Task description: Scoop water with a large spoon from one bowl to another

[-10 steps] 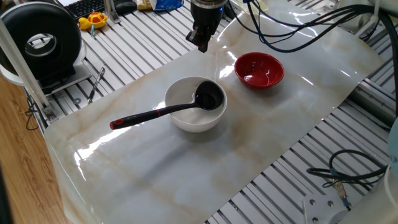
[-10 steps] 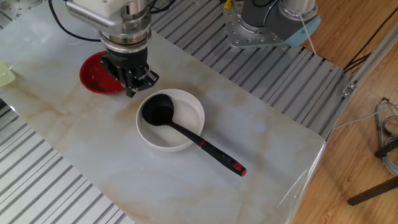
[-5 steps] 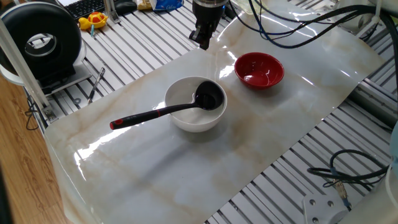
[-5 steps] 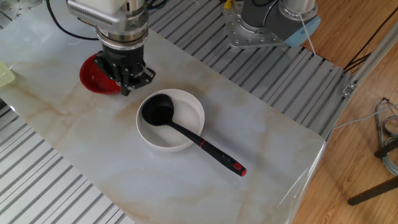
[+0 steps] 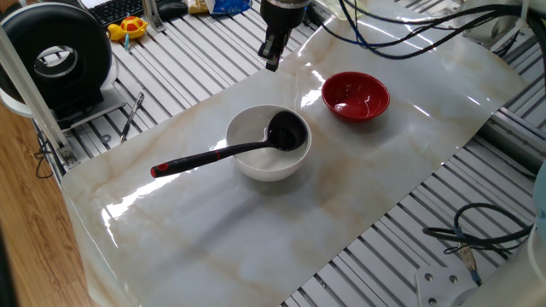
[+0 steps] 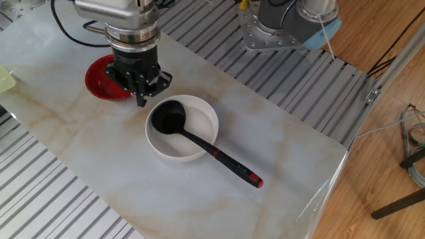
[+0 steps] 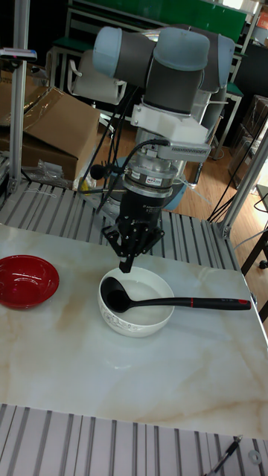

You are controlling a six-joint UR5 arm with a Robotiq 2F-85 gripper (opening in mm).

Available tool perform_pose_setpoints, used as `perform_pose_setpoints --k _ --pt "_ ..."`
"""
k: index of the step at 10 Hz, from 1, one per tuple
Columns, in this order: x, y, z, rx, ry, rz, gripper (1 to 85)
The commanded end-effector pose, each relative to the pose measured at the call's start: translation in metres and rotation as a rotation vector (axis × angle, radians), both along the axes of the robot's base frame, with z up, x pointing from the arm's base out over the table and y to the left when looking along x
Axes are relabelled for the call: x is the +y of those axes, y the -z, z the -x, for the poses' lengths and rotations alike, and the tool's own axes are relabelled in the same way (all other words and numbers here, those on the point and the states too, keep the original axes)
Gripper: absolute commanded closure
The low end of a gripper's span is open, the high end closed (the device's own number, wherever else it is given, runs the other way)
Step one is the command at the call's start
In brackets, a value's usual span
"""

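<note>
Bench (image 5: 256,230): pale marble pattern with faint beige veining. Larger bowl (image 5: 247,132): white with a faint floral pattern outside. Smaller bowl (image 5: 356,95): glossy red, darker red inside. Large spoon (image 5: 286,134): black scoop and handle, red tip. Tool (image 6: 140,85): black. Arm (image 7: 160,56): grey with pale blue joint caps.

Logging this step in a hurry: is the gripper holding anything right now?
Gripper: jaws look shut, holding nothing; the large spoon rests in the white bowl.
</note>
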State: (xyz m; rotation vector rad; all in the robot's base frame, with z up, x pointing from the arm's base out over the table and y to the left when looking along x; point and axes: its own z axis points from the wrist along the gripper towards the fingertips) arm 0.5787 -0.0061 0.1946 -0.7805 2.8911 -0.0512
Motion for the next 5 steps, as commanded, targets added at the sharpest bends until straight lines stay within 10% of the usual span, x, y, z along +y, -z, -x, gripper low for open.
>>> perform_pose_setpoints --k 1,3,5 --pt "-0.004 0.001 0.007 0.033 -0.172 0.047 73.0" --pt "0.03 0.006 0.017 0.066 -0.194 -0.042 54.3" --pt "0.025 0.004 0.019 0.079 -0.174 -0.025 57.0"
